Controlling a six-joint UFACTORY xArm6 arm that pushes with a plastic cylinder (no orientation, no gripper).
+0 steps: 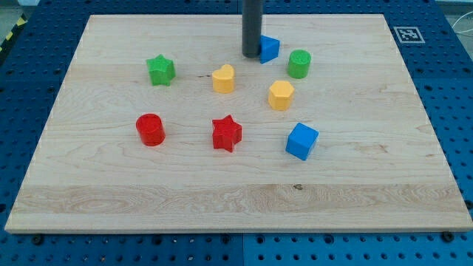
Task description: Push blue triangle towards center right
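The blue triangle (269, 49) lies near the view's top, a little right of the middle of the wooden board (111, 185). My tip (251, 55) stands right at the triangle's left side, touching or nearly touching it. The dark rod rises straight up out of the view and hides part of the triangle's left edge.
A green cylinder (299, 64) stands just right of the triangle. A yellow hexagon (281, 95) and a yellow heart (223, 78) lie below it. A green star (160, 70), red cylinder (151, 129), red star (226, 134) and blue cube (301, 141) lie further off.
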